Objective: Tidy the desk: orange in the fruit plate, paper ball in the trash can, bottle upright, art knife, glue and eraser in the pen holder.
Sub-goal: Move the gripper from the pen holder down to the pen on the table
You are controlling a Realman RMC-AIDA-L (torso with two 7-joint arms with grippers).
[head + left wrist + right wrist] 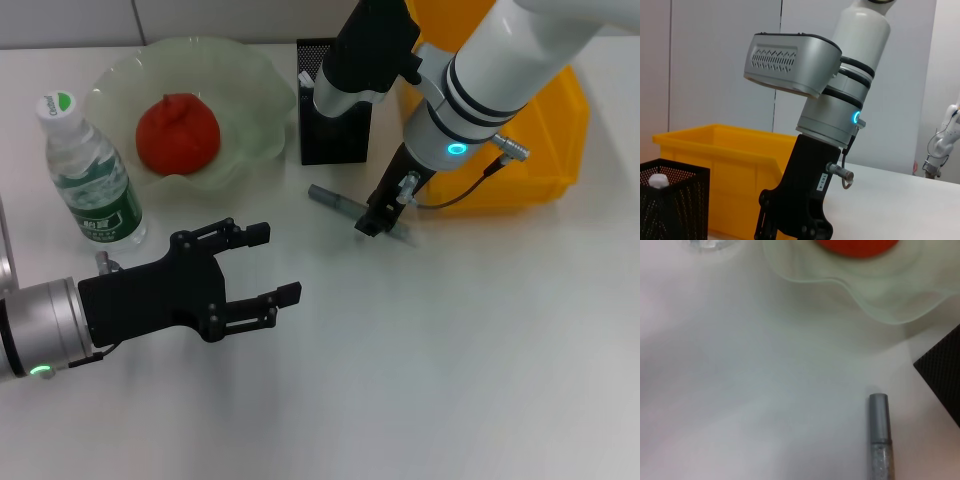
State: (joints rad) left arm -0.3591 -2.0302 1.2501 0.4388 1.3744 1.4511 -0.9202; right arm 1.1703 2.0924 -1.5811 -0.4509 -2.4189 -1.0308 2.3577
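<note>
The orange sits in the plate and the bottle stands upright beside it, so those steps look done. A white-topped item shows inside the holder; which one I cannot tell. No paper ball or eraser is in view. A grey pen-like tool, probably the knife or glue, lies on the bench before the holder. The right end effector is low over it, fingers unclear. The left end effector hovers released. The bench is plain white; pale wall panels stand behind the can.
</note>
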